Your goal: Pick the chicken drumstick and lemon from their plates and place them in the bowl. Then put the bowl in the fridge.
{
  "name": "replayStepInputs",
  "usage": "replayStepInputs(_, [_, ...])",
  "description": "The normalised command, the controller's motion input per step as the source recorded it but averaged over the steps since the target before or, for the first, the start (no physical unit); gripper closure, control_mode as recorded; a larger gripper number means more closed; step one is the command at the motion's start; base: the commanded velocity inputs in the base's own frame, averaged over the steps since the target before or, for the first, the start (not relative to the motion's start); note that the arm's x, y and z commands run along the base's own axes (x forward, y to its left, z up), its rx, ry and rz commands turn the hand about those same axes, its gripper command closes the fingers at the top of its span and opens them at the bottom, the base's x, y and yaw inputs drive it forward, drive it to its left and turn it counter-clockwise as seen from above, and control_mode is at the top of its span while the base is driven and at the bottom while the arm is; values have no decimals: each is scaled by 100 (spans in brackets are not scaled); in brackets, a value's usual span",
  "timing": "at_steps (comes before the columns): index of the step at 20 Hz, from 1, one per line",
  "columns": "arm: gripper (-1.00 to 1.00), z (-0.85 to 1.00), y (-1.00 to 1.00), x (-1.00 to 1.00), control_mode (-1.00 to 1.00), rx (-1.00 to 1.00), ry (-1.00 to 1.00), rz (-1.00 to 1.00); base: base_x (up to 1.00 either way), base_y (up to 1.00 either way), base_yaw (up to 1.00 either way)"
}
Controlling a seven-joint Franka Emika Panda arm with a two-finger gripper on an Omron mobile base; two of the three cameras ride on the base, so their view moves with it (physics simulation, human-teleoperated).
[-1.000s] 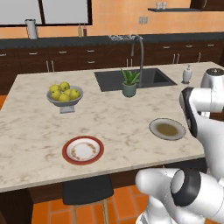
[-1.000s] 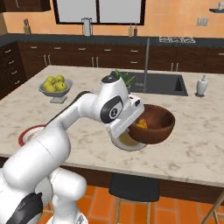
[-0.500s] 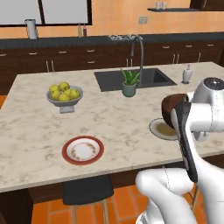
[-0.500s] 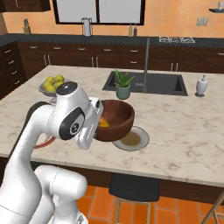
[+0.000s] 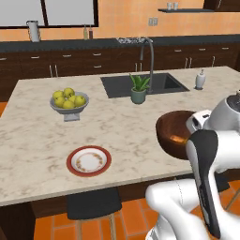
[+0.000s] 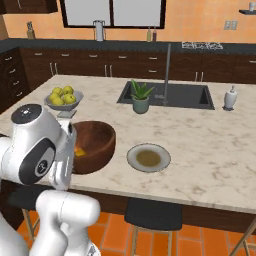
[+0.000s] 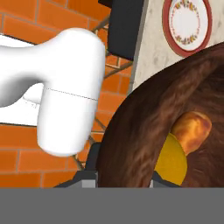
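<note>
Reddish-brown wooden bowl (image 7: 144,131) cradles golden drumstick (image 7: 191,129), yellow lemon (image 7: 170,161).

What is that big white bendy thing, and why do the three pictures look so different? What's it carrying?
It is a robot arm in a pretend, computer-drawn kitchen. Two pictures come from cameras fixed behind the arm, one on each side. The third comes from a camera on its hand, so it looks tilted and very close. The arm carries a dark wooden bowl above the counter. Inside lie a chicken drumstick and a yellow lemon. On the counter sit a red-rimmed plate, a grey plate, a fruit bowl and a little plant.
</note>
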Motion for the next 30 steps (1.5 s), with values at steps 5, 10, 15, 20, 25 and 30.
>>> replayStepInputs(5, [100,25,12,-91,-100,-2,0,0,0,0,0])
replayStepInputs(10, [100,-13,20,0,-100,-3,-2,0,0,0,0])
replayStepInputs(15, [100,-8,7,12,-100,-1,-6,1,0,0,0])
replayStepInputs(20, [100,0,0,0,-100,0,-1,0,0,0,0])
replayStepInputs(25, [100,0,0,0,-100,0,0,0,0,0,0])
replayStepInputs(30, [100,0,0,0,100,0,0,0,-48,0,0])
